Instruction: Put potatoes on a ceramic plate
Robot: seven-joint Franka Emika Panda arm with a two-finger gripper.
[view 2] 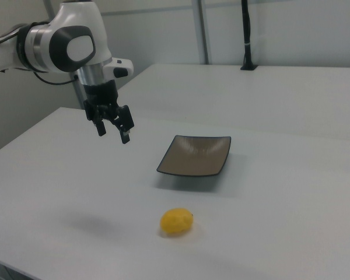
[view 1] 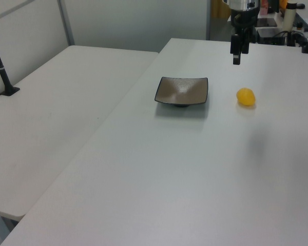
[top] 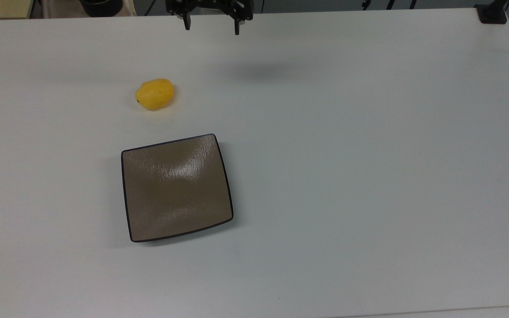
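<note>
— Yellow potato (top: 155,93) sits alone on the white surface (top: 369,154), near the ceramic plate (top: 177,187) but not touching it. Why is nothing held?
— Pincer (top: 211,25) hangs high with its 2 fingers spread and empty, likely because the pick has not started; the plate is bare.

Potato (view 1: 246,96) and ceramic plate (view 1: 181,91) apart on counter (view 1: 159,174), end effector (view 1: 236,55) hanging above, near far edge
</note>
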